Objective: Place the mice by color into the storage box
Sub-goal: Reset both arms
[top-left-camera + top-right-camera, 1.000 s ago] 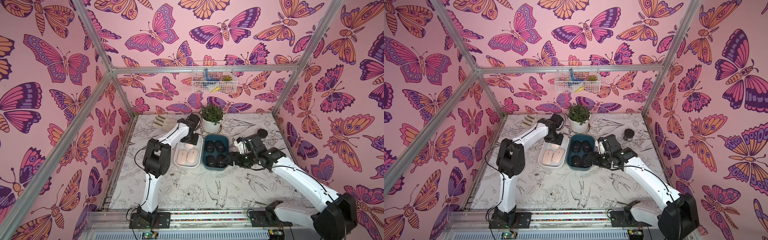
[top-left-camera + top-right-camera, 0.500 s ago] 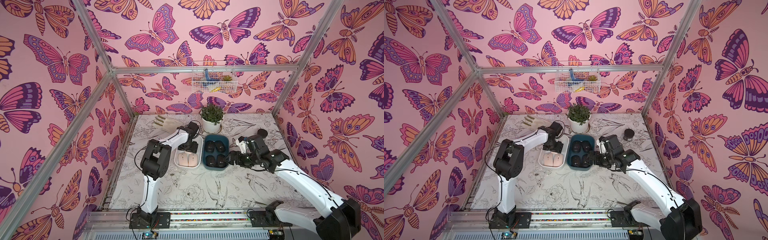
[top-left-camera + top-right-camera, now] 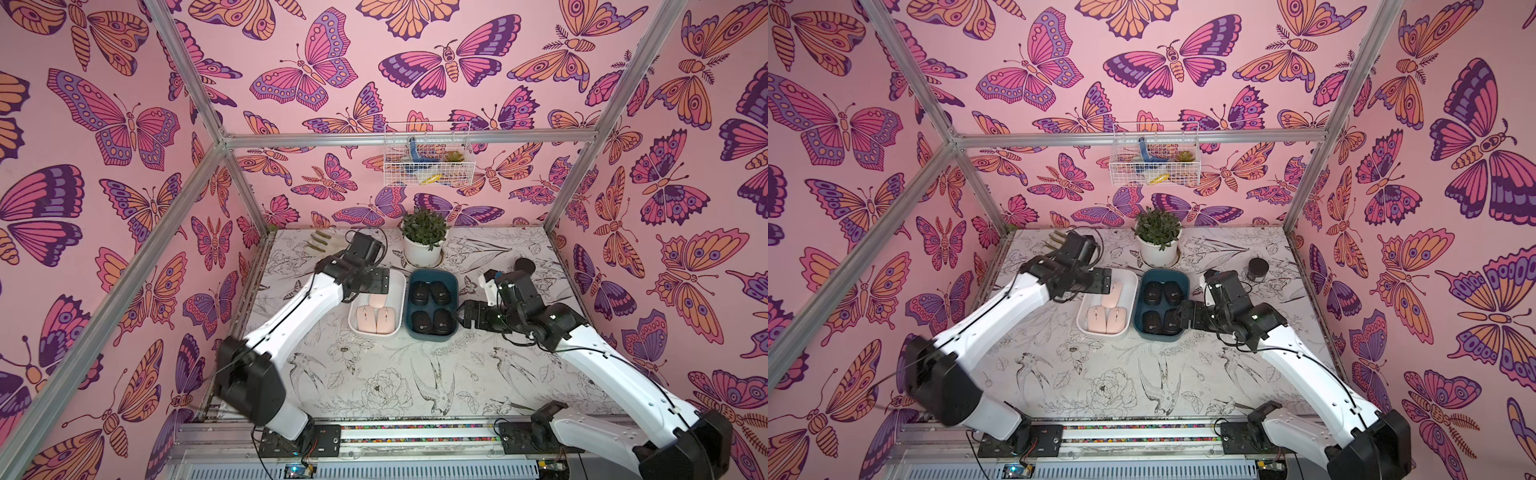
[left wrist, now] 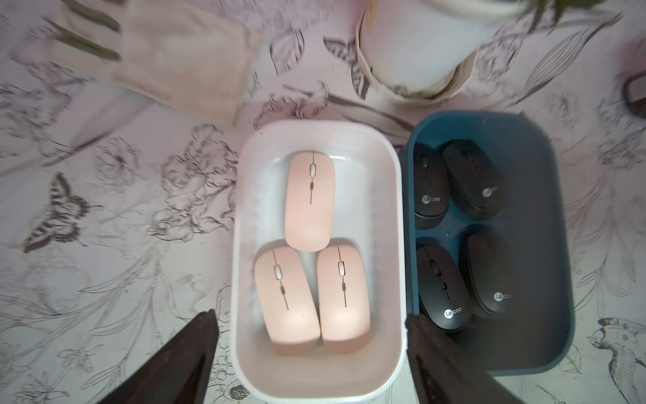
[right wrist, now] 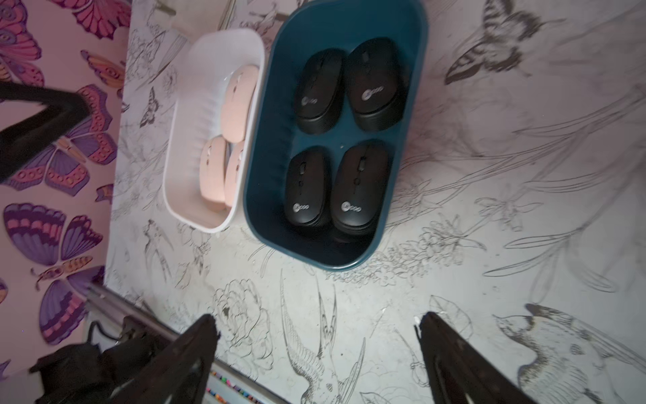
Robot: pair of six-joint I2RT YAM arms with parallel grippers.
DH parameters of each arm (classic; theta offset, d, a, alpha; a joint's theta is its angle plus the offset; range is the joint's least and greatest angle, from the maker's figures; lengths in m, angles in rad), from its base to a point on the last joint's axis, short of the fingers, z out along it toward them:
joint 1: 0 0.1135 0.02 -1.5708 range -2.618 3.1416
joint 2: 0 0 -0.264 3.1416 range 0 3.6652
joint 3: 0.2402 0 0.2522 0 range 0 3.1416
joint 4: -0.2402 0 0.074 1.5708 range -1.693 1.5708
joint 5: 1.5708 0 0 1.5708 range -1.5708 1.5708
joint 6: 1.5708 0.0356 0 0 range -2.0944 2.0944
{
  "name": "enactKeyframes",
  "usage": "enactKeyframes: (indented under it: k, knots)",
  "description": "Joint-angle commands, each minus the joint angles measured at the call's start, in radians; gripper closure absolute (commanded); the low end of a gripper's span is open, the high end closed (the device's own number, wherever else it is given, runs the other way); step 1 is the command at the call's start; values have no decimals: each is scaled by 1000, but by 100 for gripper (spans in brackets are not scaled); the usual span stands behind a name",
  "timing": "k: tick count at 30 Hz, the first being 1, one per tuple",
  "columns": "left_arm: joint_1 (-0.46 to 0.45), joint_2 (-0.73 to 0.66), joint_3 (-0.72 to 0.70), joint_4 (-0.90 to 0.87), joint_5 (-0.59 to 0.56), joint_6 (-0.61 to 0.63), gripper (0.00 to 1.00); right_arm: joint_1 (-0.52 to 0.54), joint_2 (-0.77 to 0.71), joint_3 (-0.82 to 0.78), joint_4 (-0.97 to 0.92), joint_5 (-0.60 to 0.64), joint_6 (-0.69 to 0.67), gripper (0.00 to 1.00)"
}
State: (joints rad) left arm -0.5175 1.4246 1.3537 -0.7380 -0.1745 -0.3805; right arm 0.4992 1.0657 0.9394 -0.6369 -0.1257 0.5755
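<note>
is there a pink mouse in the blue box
No, the blue box holds only four black mice, while all three pink mice lie in the white box beside it.

Table (image 3: 374, 374) bears white box (image 3: 374, 333), blue box (image 3: 432, 338), pot (image 3: 419, 254), jar (image 3: 524, 264).

Pink mice (image 4: 309, 201): smooth plastic, matt with a soft sheen.
Black mice (image 5: 351, 189): matt black plastic, sides finely ribbed, pale printed logo.
White box (image 4: 241, 245): smooth plastic, light gloss on the inner walls.
Blue box (image 5: 265, 157): smooth plastic, dull sheen.
Table cover (image 3: 374, 374): flat, matt printed sheet; paper or cloth cannot be told.
Glove (image 4: 174, 63): beige cloth, blurred.
Plant pot (image 3: 419, 253): smooth and white; material not determinable.
Frame bars (image 3: 407, 139): bare metal, satin finish.
Wire basket (image 3: 428, 176): white-coated wire.
Arm shells (image 3: 299, 316): smooth white plastic, slight gloss.
Joint housings (image 3: 249, 386): matt black.
</note>
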Motion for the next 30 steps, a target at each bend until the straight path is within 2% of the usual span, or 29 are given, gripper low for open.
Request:
enactKeyframes:
  k: [1,5,9,11,15,17,18,20,25,29,30]
  knots:
    - [6,-259,-123,53,-153,-54,0,-8,-39,-23,-38,285,-69,0]
    - [37,-519,-311,153,-326,-15,0,-70,-49,-57,-3,464,-152,1]
    - [133,-675,-531,345,-468,72,0,-170,-49,-114,82,588,-178,1]
    - [204,-733,-695,519,-512,133,0,-224,-49,-177,183,632,-179,1]
    - [292,-751,-992,922,-484,274,0,-255,-37,-350,505,715,-239,1]
    - [315,-692,-1103,1089,-480,300,0,-262,-14,-433,698,711,-304,1]
    - [326,-644,-1131,1169,-479,301,0,-282,2,-414,688,684,-316,1]
    - [352,-519,-1144,1277,-432,286,0,-297,61,-426,808,674,-394,1]
    - [361,-67,-1102,1697,-421,384,0,-313,209,-494,1121,625,-519,1]
    - [382,88,-995,1685,-305,413,0,-326,289,-551,1345,551,-570,1]
    - [390,70,-972,1601,-285,386,0,-327,303,-543,1345,535,-583,1]
